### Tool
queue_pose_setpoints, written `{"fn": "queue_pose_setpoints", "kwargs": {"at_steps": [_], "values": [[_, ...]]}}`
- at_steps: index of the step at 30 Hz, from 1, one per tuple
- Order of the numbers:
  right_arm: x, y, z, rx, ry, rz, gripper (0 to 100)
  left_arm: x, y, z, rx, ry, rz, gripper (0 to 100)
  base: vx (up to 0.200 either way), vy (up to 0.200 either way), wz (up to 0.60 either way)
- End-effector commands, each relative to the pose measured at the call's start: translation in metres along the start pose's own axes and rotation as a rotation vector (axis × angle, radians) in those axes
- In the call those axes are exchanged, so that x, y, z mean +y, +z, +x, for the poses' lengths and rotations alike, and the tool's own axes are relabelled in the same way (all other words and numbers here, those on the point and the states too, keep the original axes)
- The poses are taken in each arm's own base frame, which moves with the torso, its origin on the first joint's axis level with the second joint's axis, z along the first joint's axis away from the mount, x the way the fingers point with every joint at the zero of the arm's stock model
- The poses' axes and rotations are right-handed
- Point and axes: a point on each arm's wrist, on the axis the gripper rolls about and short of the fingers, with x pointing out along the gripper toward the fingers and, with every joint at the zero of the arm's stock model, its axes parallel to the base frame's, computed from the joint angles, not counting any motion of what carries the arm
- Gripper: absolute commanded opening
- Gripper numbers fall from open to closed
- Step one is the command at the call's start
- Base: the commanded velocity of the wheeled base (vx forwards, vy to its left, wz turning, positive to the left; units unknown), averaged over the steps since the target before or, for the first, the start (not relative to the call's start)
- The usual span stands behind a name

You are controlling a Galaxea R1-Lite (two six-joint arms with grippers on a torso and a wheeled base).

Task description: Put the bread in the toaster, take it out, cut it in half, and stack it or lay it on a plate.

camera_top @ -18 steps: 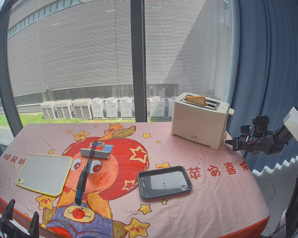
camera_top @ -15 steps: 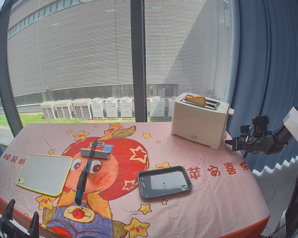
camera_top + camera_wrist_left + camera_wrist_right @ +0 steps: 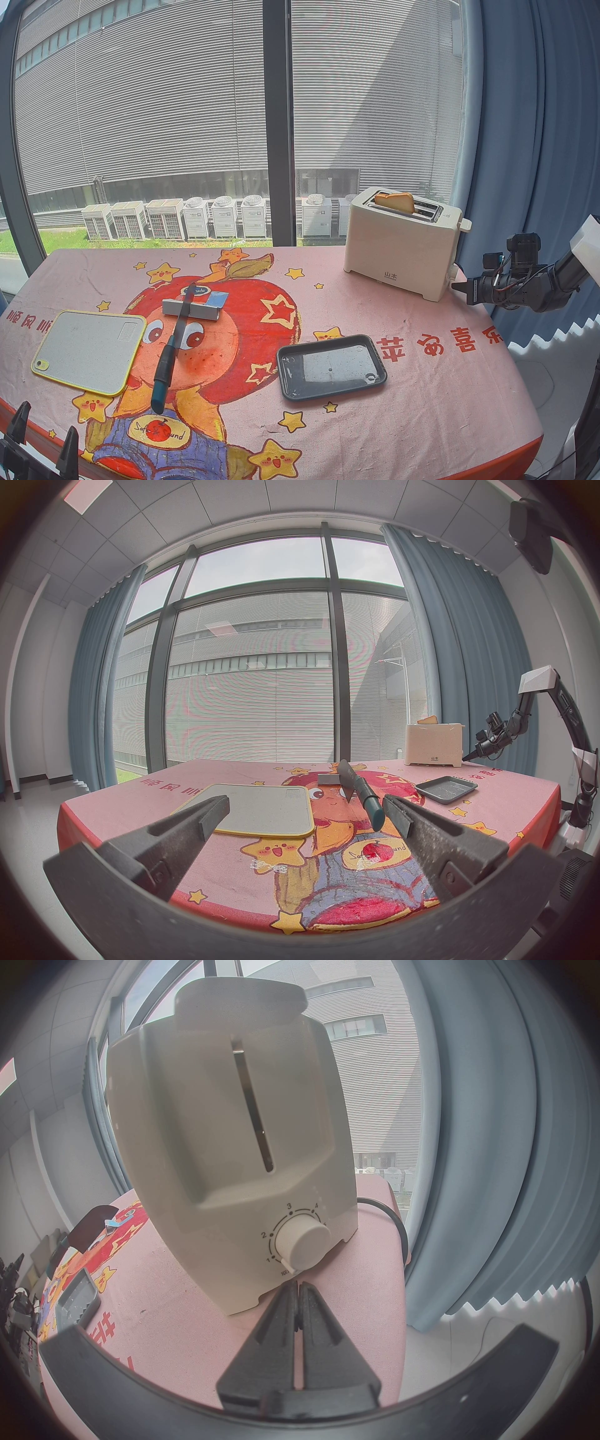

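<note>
cream-white plastic toaster (image 3: 400, 250) stands at the far right of the worktop (image 3: 437, 406), which is covered by a pink cloth printed with cartoon figures and stars. a browned slice of bread (image 3: 395, 201) sticks up out of one of its top slots, tilted a little — its lower part is hidden inside. the toaster's side lever (image 3: 464, 225) sits at the top of its track.

the right claw (image 3: 298, 1288) hangs at the worktop's right edge, just beside the toaster's end face. its two black fingers are pressed flat together with nothing between them. in the right wrist view the tip points at the round white dial (image 3: 302, 1242) low on that face and is very near it — whether it touches, i cannot tell.

the left claw (image 3: 306, 806) is at the near left edge of the worktop, fingers spread wide and holding nothing, well apart from the other things.

a dark grey rectangular plate (image 3: 331, 365) lies near the middle of the worktop. to its left a knife with a teal-and-black handle (image 3: 164, 369) lies with its blade propped across a small grey block (image 3: 190, 309). further left a grey cutting board with a yellow-green rim (image 3: 87, 351) lies flat on the cloth. a blue curtain (image 3: 531, 125) hangs behind the right arm.
</note>
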Motion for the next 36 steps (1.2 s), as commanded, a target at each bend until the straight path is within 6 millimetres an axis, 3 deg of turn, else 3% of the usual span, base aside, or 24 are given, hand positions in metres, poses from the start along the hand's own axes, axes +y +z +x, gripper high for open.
{"fn": "queue_pose_setpoints", "kwargs": {"at_steps": [1, 20, 36], "values": [[0.001, 0.001, -0.001, -0.004, 0.001, -0.004, 0, 0.0, -0.005, 0.0, 0.0, 0.0, 0.0, 100, 0.0, 0.0, 0.0], [0.01, 0.007, -0.01, -0.018, 0.009, -0.02, 0, 0.0, -0.005, 0.0, 0.0, 0.0, 0.0, 100, 0.0, 0.0, 0.0], [-0.003, 0.0, 0.002, -0.001, -0.016, 0.003, 0, 0.0, -0.005, 0.0, 0.0, 0.0, 0.0, 100, 0.0, 0.0, 0.0]]}}
